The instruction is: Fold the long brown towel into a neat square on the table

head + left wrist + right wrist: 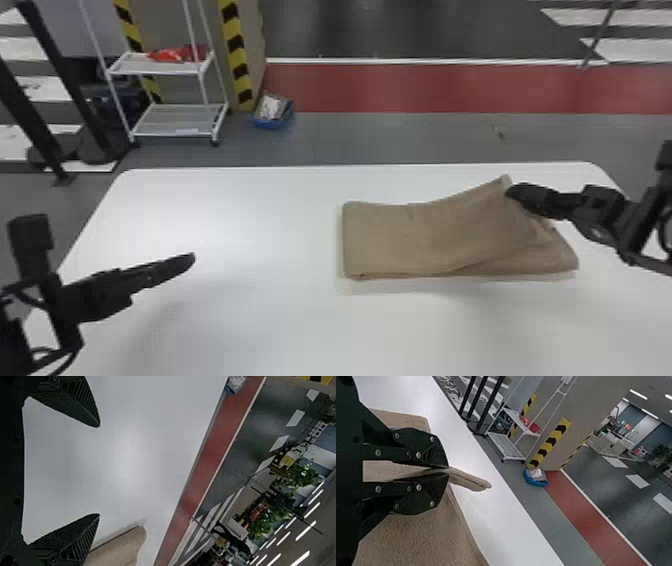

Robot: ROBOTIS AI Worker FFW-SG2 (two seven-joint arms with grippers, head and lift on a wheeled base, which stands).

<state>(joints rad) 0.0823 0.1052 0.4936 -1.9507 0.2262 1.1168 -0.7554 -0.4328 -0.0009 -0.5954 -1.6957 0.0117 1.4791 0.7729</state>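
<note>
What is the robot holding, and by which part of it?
The right hand pinches the brown towel near its raised far right corner; the left hand is empty.

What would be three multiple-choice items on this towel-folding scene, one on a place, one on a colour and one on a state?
1. Where is the brown towel?
A) mostly on the table's left half
B) mostly on its right half
C) on the floor

2. What colour is the bin on the floor?
A) blue
B) green
C) orange

3. How is the right claw?
A) wide open
B) shut on nothing
C) shut on the towel

1 B: the head view shows it chiefly right of the table's middle.
2 A: its wall is blue.
3 C: a fold of cloth runs through it and pokes out beyond.
</note>
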